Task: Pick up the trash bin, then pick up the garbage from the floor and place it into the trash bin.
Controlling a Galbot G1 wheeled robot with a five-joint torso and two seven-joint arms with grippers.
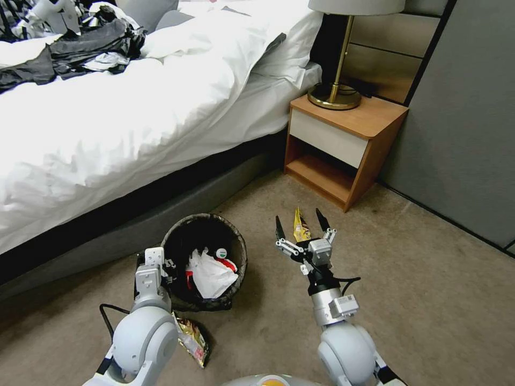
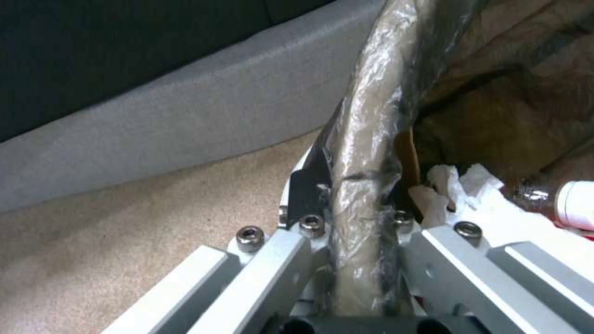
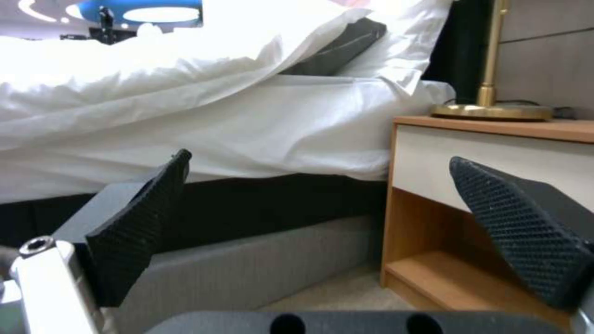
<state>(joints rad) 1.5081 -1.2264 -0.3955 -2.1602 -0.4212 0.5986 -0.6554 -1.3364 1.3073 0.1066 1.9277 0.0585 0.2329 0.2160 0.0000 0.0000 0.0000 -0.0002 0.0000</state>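
The trash bin (image 1: 182, 236), round and lined with a dark bag, stands on the carpet beside the bed. My left gripper (image 1: 162, 266) is shut on its near-left rim; in the left wrist view the fingers (image 2: 297, 241) clamp the bag-covered rim (image 2: 365, 153). Inside lie white tissue (image 1: 212, 276), a red wrapper and a small white-capped bottle (image 1: 221, 252). My right gripper (image 1: 301, 221) is open to the right of the bin, and a yellow wrapper (image 1: 301, 229) on the floor shows between its fingertips. Its black pads (image 3: 139, 222) stand wide apart with nothing between them. Another shiny wrapper (image 1: 193, 338) lies by my left arm.
The bed (image 1: 134, 123) with white bedding runs along the left, with black clothes (image 1: 80, 48) on top. A wooden nightstand (image 1: 343, 150) with a brass lamp (image 1: 335, 91) stands ahead on the right, against a grey wall (image 1: 466, 118). Open carpet lies to the right.
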